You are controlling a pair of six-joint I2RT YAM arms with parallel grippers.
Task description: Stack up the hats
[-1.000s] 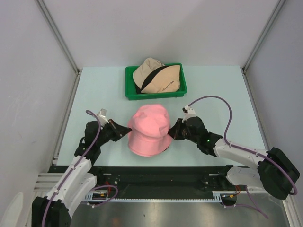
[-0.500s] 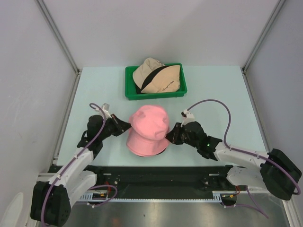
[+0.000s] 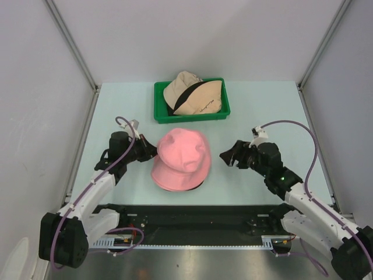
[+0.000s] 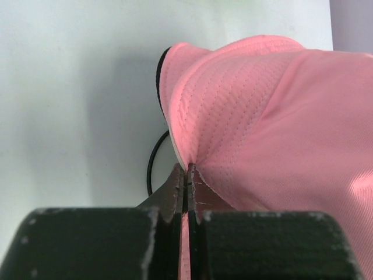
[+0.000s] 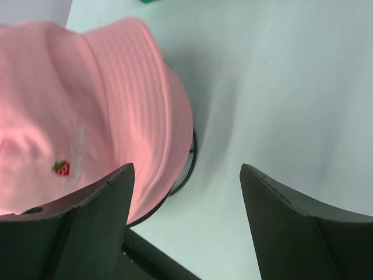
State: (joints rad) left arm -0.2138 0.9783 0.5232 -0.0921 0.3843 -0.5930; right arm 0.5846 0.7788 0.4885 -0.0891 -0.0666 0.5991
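A pink bucket hat (image 3: 182, 158) sits over a black wire stand (image 3: 199, 185) in the middle of the table. My left gripper (image 3: 152, 153) is shut on the left edge of the hat's brim; in the left wrist view the pink hat (image 4: 262, 116) is pinched between the closed tips of the left gripper (image 4: 185, 169). My right gripper (image 3: 228, 156) stands open to the right of the hat, apart from it; in its wrist view the right gripper (image 5: 186, 168) holds nothing, and the pink hat (image 5: 87, 105) lies to the left. Beige hats (image 3: 198, 99) with a black hat (image 3: 185, 93) between them lie in the tray.
A green plastic tray (image 3: 160, 116) stands at the back centre of the table. The stand's black wire ring (image 4: 150, 166) shows under the brim, and the same wire ring (image 5: 191, 151) shows in the right wrist view. Grey walls close in the table on three sides.
My right gripper has let go of the pink hat's brim, opened wide and drawn back to the right. The left gripper, still shut on the brim, moved slightly farther back; the hat settled lower.
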